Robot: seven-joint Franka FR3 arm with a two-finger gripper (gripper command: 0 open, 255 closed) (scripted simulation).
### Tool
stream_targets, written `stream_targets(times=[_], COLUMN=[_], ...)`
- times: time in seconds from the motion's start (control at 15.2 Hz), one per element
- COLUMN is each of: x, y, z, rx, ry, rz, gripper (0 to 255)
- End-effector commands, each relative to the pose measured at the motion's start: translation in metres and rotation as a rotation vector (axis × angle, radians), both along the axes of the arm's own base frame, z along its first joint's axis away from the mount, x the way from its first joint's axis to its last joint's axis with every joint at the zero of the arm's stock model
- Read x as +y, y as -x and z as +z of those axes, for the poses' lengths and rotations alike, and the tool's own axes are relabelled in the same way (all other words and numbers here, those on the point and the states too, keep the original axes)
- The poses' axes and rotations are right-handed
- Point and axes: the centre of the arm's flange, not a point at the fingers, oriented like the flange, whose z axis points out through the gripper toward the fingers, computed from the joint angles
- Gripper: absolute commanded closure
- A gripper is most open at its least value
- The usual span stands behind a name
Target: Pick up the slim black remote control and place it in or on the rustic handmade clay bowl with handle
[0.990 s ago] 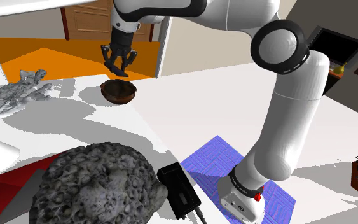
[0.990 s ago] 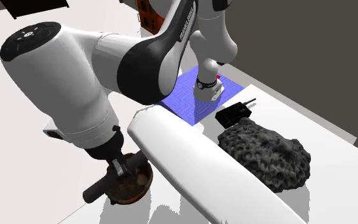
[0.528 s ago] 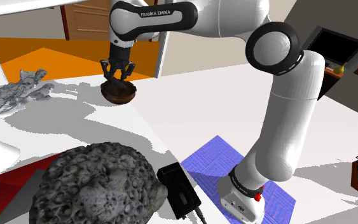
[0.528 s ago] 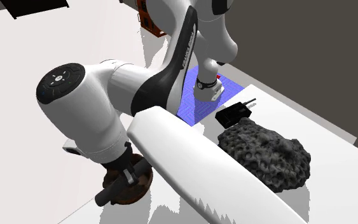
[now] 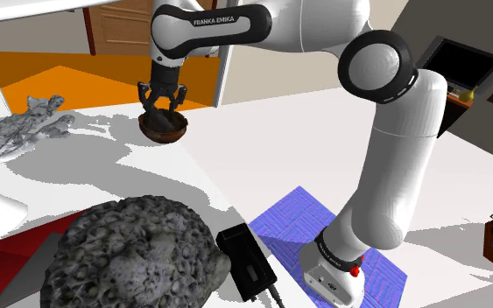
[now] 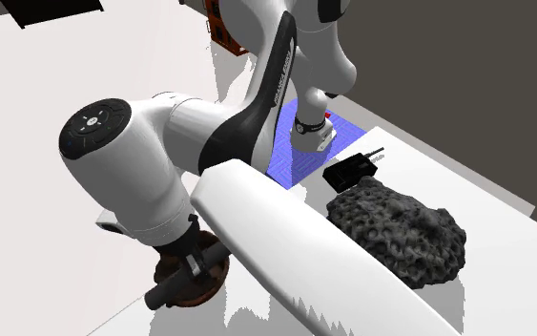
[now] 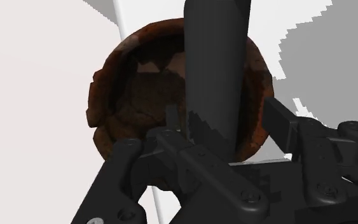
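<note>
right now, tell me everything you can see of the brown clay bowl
The clay bowl is round, reddish brown, rough and uneven, with a lumpy rim and darker inside. A dark stubby handle sticks out from its side. It sits upright on the white surface, directly under the gripper. The black remote reaches down into it; whether they touch is unclear.
</note>
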Motion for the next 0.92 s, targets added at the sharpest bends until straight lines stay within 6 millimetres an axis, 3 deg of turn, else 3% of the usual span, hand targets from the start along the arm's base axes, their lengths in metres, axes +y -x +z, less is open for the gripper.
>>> stream_targets(times=[0.0, 0.26, 0.53, 0.86], x=[0.0, 0.0, -0.004, -0.004], y=[0.0, 0.0, 0.0, 0.0], z=[0.0, 0.0, 0.05, 0.05], rx=[0.0, 0.0, 0.0, 0.0], ry=[0.0, 0.0, 0.0, 0.0], rz=[0.0, 0.0, 0.0, 0.0], gripper=[0, 0, 0, 0])
